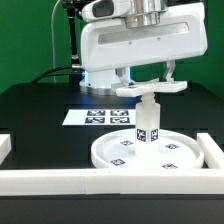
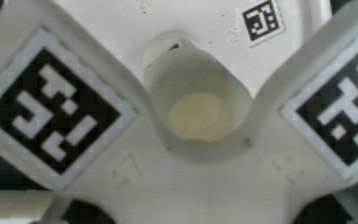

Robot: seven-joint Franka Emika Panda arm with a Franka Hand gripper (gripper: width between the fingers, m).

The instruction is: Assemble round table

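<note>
Clamping the cross-shaped base (image 1: 152, 89), the hand (image 1: 148, 81) has it right above the leg (image 1: 148, 127), standing upright on the round disc (image 1: 108, 152).

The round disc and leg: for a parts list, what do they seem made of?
Round disc: likely white plastic, matte, evenly coloured with a moulded rim. Leg: apparently the same matte white plastic, bearing black-and-white tags, perhaps printed stickers.

The gripper (image 1: 149, 80) straddles the cross-shaped base (image 1: 150, 89) just above the upright leg (image 1: 148, 124) on the round disc (image 1: 118, 153)
</note>
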